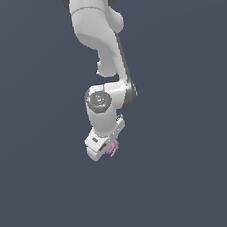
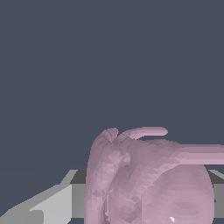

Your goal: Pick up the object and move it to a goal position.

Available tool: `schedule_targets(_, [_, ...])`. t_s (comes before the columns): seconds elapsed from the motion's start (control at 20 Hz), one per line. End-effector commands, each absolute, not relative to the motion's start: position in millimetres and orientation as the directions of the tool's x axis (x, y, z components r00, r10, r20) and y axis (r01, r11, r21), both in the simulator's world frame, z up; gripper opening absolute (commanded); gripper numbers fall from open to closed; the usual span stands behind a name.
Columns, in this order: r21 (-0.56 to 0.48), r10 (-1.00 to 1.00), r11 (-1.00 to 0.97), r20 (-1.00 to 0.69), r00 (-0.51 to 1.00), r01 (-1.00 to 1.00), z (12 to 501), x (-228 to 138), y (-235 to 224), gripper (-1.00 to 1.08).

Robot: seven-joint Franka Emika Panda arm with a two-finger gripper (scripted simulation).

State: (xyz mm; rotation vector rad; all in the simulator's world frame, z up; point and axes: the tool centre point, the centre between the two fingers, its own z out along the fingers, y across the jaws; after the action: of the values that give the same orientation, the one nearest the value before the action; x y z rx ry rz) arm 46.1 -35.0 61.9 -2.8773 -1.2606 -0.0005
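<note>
Exterior view: the white Panda arm point(image 1: 99, 41) hangs down the middle of the frame, with the gripper point(image 1: 108, 147) at its lower end, tilted slightly toward the exterior view's left. The pink-mauve object point(image 1: 113, 147) protrudes from the gripper's underside on the exterior view's right; only a few small nubs are visible. The background is uniform dark blue-grey, so contact with a table cannot be determined and no goal marker is visible. Wrist view: the object point(image 2: 153, 179) fills the near field as a lumpy, rounded mass with a curved nub and a straight projection, set directly against the grey gripper point(image 2: 144, 205) body. The fingertips are hidden, but the object's position suggests the gripper is closed on it; this is a judgement. For the transport step, maintain constant closing force, move smoothly without wrist rotation, and avoid sudden stops, because the rounded, uneven surface probably offers limited contact and could slip.
</note>
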Motion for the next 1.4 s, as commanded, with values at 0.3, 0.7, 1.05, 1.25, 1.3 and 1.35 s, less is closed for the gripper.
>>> schedule_targets(0.3, [0.0,0.735,-0.678,0.001,0.678,0.735,92.7,75.4,-101.8,-1.0])
schedule_targets(0.7, [0.0,0.735,-0.678,0.001,0.678,0.735,118.7,101.6,-158.5,-1.0])
schedule_targets(1.05, [0.0,0.735,-0.678,0.001,0.678,0.735,134.9,119.2,-194.1,-1.0])
schedule_targets(1.25, [0.0,0.735,-0.678,0.001,0.678,0.735,141.9,127.1,-209.5,-1.0])
schedule_targets(1.3, [0.0,0.735,-0.678,0.001,0.678,0.735,143.3,128.7,-212.6,-1.0])
schedule_targets(1.35, [0.0,0.735,-0.678,0.001,0.678,0.735,144.5,130.2,-215.3,-1.0])
